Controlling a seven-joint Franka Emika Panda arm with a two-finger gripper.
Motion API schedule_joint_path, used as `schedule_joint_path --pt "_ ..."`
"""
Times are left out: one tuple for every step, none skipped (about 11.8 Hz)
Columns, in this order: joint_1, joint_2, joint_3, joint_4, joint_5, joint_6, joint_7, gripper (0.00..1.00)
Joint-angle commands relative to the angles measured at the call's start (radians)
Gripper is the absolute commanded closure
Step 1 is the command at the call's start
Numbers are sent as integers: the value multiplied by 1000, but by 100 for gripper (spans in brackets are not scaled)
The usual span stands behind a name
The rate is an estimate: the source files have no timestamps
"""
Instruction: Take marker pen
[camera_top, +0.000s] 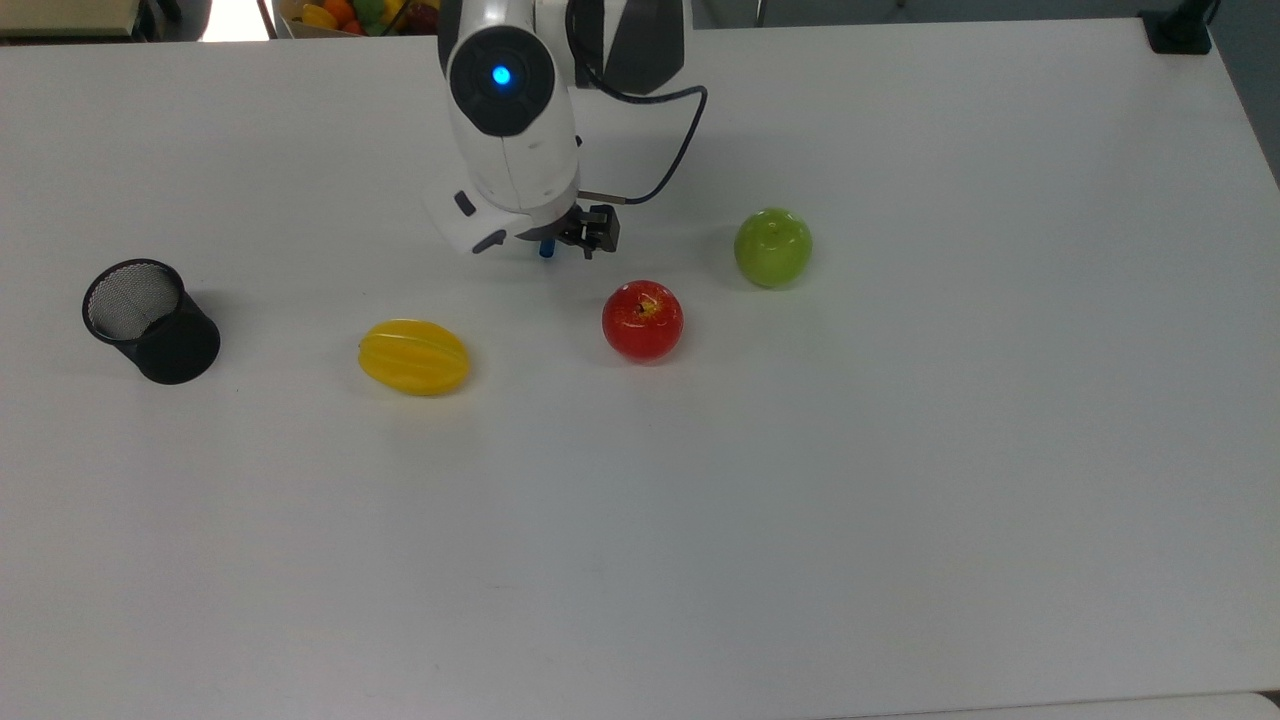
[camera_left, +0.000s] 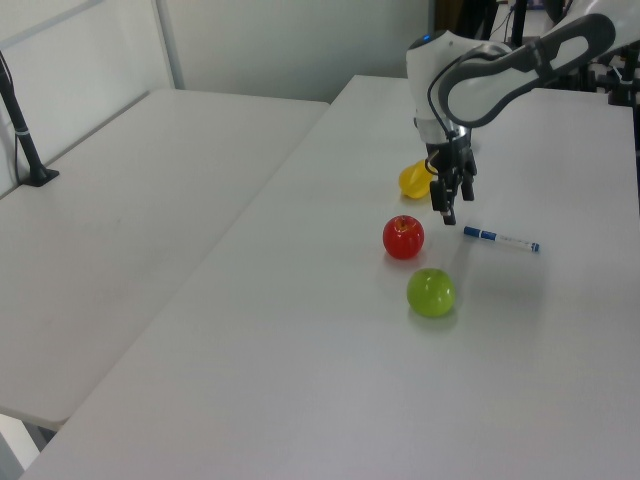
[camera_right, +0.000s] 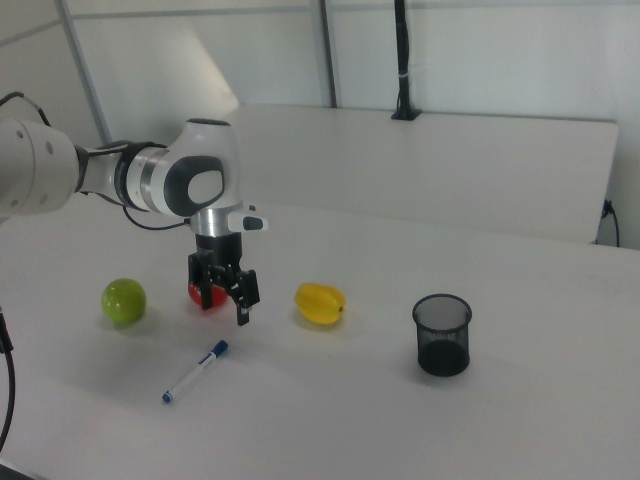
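Evidently jaws hung apart, empty, above marker pen (camera_right: 196, 371) lying flat on counter (camera_right: 420, 430); best descent: straddle barrel mid-length, crosswise.

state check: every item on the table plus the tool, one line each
marker pen: lying flat on the table, capped, not held
tool: above the table, apart from the pen, open and empty
mesh cup: upright, looks empty
red apple: resting on the table, stem up
green apple: resting on the table
yellow fruit: lying on its side
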Motion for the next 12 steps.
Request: schedule_joint_path --pt "-61 -108 -16 70 -12 -87 5 0" --pt "-86 -136 -15 102 -12 -139 -24 0" --pt "-104 -159 -15 112 -12 -165 -39 0" --pt "-122 -185 -15 120 -10 -178 -44 0" --pt "-138 -211 -15 120 -12 -187 -44 0" --pt "-149 -237 -15 120 -12 -195 -47 0" --pt "-159 -257 -16 118 -12 -204 -50 0" --pt "-178 -280 -16 120 -12 -218 -55 0" --pt "-192 -296 -15 120 -10 -227 -74 0" --pt "-201 -311 -15 120 -9 -248 -122 0" --pt "-202 -314 -18 121 -5 -264 -139 0" --pt "-202 -328 -18 120 -5 -268 -139 0"
